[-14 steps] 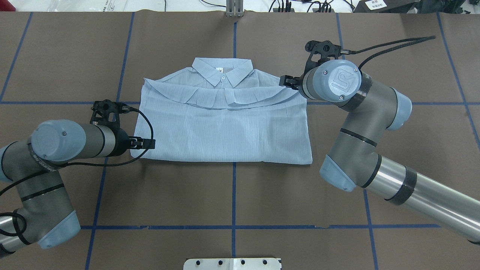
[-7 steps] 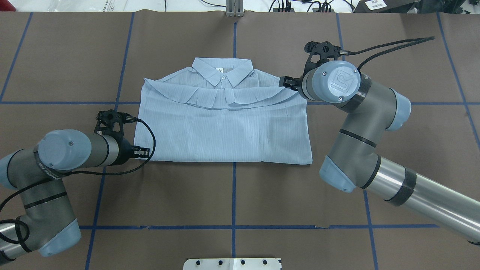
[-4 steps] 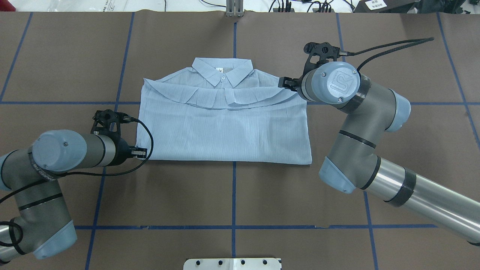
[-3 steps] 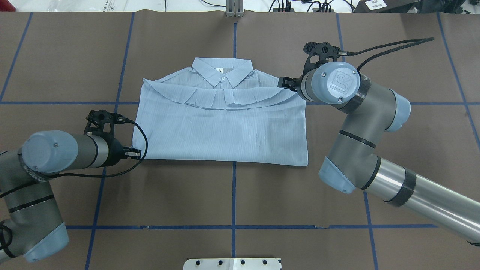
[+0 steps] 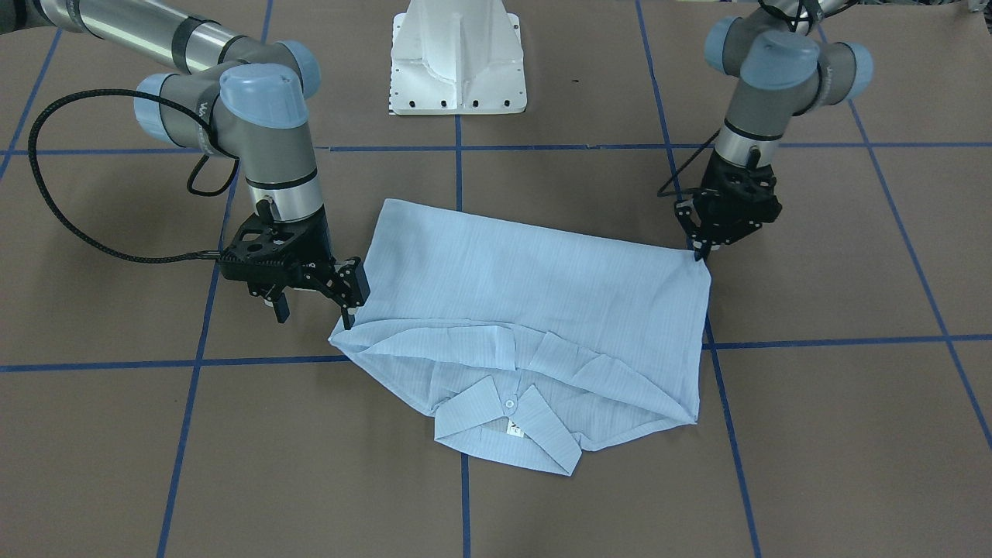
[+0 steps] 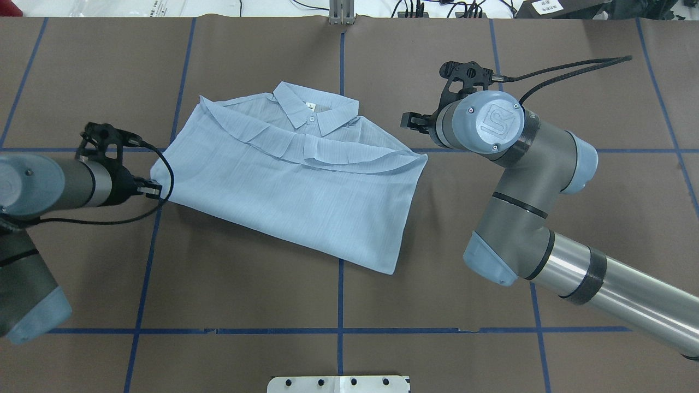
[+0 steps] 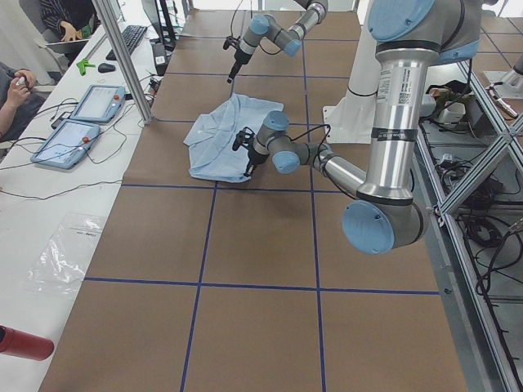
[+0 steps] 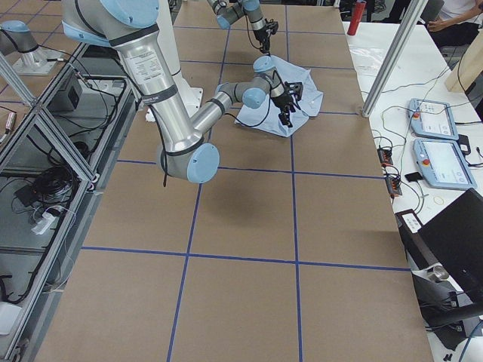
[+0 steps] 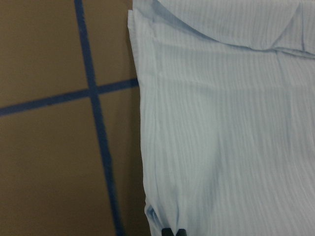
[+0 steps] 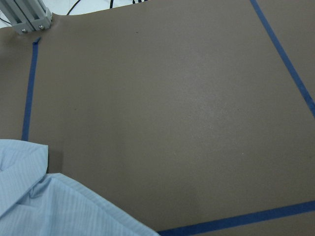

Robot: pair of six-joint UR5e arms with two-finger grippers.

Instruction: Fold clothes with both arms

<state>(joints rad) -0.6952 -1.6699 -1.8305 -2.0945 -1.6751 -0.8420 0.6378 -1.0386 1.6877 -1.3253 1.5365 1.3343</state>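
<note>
- We see the left arm (image 6: 82,183) drawn back to the left and a little farther out than a moment ago. The left gripper (image 6: 151,189) is clamped tight on the near-left corner of the shirt (image 6: 306,191), and its wrist view shows the fingertips (image 9: 170,231) closed over the hem.
- The shirt has gone with it. It lay square to the blue tape lines (image 6: 339,295), and now lies skewed on the table (image 6: 246,295), mostly left of centre, with the collar (image 6: 315,109) on the far side and shifted left.
- Its near hem now runs on a slant from the left gripper to the near-right corner. That corner has swung nearer and leftward and ends just right of the centre tape line.
- The right shoulder corner lay below the raised right gripper (image 6: 407,121) before. It has slid away and now lies apart from it (the right wrist view catches only a scrap of cloth at its lower left).
- The right gripper has hardly shifted. Its fingers look parted in the front-facing view, and they hold nothing.
- For open room, bare brown table lies between the near hem and the white base plate (image 6: 338,383). More of it now shows right of the shirt, under the right arm (image 6: 519,207). On the left, the left arm stands close by the shirt's edge.
</note>
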